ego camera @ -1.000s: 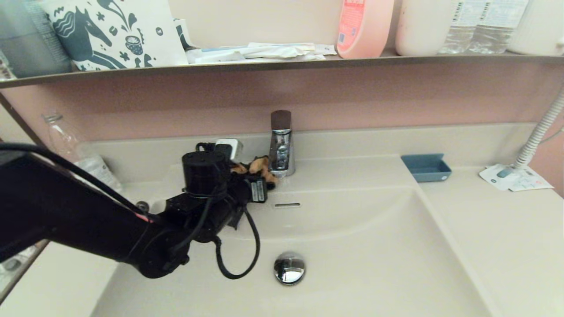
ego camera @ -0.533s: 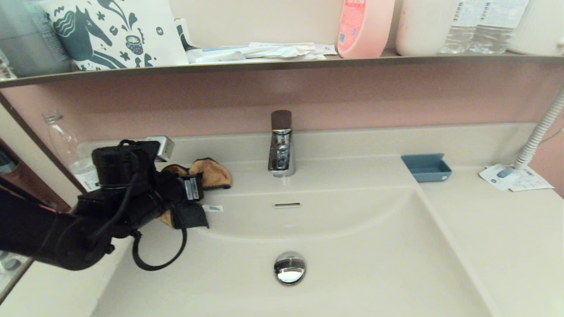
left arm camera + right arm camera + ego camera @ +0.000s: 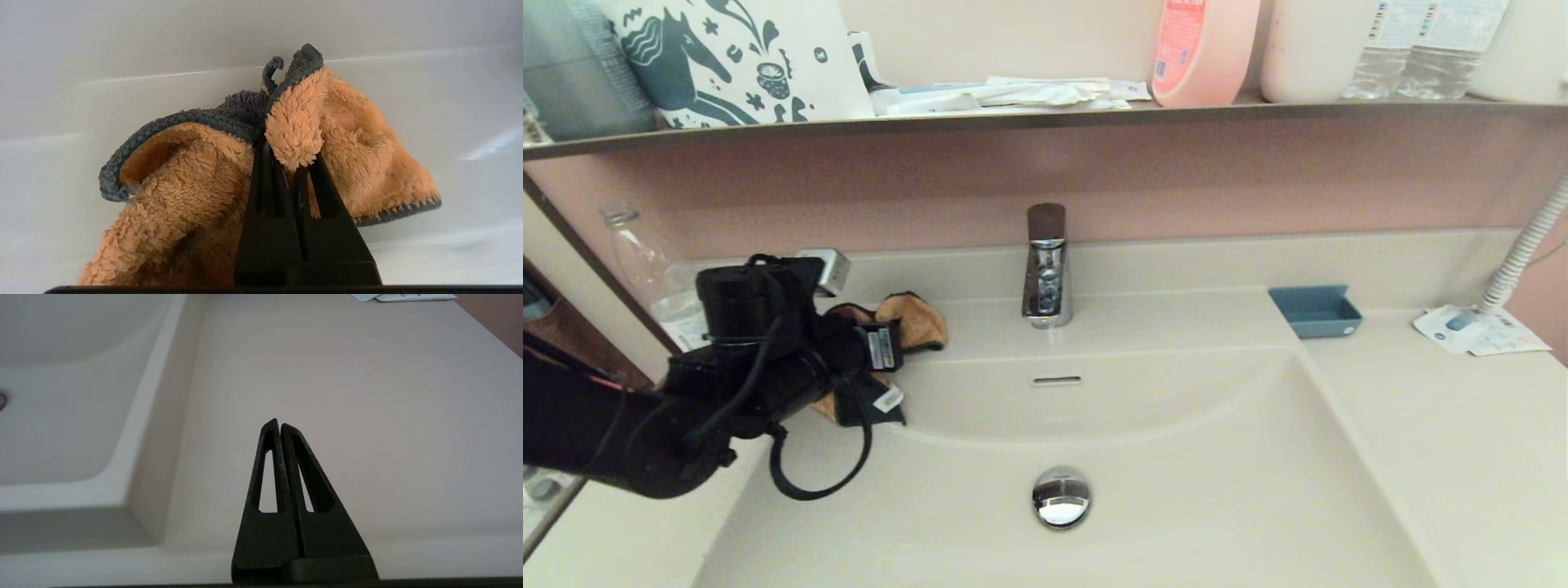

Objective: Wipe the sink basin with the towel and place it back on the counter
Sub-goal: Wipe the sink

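At the far-left corner of the counter (image 3: 1421, 425), my left gripper (image 3: 291, 157) is closed on a fold of the orange towel (image 3: 196, 196), which lies bunched there, left of the faucet (image 3: 1045, 265). I see the sink basin (image 3: 1176, 457) holds only its drain stopper (image 3: 1060, 498). On the right, the blue tray (image 3: 1315, 310) looks empty. My right gripper (image 3: 278, 425) hovers closed over the right counter.

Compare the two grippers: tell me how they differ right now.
The left gripper is clamped on the orange towel; the right gripper is shut on nothing. The left gripper sits at the back-left corner of the sink basin, while the right gripper hangs over bare counter to the basin's right. Both have the same black, tapered fingers with jaws together.
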You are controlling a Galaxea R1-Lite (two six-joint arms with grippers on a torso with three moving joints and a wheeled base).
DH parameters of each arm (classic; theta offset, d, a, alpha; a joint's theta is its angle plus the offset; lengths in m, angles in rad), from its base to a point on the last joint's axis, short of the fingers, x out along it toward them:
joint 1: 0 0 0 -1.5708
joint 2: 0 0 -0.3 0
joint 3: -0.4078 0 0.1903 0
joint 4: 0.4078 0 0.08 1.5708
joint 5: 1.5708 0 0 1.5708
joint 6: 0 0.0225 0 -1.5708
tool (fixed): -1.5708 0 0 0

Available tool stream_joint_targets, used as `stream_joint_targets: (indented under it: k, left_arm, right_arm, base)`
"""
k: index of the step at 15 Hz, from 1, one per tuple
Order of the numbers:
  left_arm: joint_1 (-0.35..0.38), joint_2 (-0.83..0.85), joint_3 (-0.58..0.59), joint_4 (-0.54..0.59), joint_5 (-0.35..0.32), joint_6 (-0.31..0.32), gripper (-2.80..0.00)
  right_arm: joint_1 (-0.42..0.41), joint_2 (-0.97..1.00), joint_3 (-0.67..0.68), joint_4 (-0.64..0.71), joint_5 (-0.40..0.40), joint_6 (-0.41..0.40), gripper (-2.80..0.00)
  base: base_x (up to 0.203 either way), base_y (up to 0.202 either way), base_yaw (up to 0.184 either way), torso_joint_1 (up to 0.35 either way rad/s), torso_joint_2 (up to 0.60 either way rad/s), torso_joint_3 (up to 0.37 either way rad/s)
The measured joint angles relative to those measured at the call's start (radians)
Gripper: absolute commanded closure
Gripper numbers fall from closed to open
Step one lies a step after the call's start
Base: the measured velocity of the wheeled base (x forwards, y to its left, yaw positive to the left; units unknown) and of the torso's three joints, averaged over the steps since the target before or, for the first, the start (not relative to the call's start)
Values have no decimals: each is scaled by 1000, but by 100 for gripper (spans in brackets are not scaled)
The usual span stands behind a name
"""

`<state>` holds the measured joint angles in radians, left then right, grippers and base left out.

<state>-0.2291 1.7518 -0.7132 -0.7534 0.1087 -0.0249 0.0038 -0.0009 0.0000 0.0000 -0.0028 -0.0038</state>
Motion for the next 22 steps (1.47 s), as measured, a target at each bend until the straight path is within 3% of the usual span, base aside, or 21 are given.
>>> stream_joint_targets:
  k: [5,9,12,16,19,22]
  left_arm:
    - [-242,97,-164,31,199,-4,0]
    - [-334,136,-256,100,255,-19,0]
    - [-318,117,-233,99,258,-24,0]
    - [-217,34,-156,135,258,-23,0]
    - [-136,-122,-99,266,246,-24,0]
    - [-48,-330,-86,502,232,0,0]
  right_arm:
    - [0,0,0,0,0,0,0]
    - [0,0,0,0,0,0,0]
    - [0,0,0,0,0,0,0]
    - [0,0,0,0,-1,0,0]
    - [0,0,0,0,0,0,0]
    - [0,0,0,0,0,0,0]
  base:
    - [0,0,0,0,0,0]
    - [0,0,0,0,0,0]
    - [0,0,0,0,0,0]
    - [0,0,0,0,0,0]
    - [0,0,0,0,0,0]
    - [0,0,0,0,0,0]
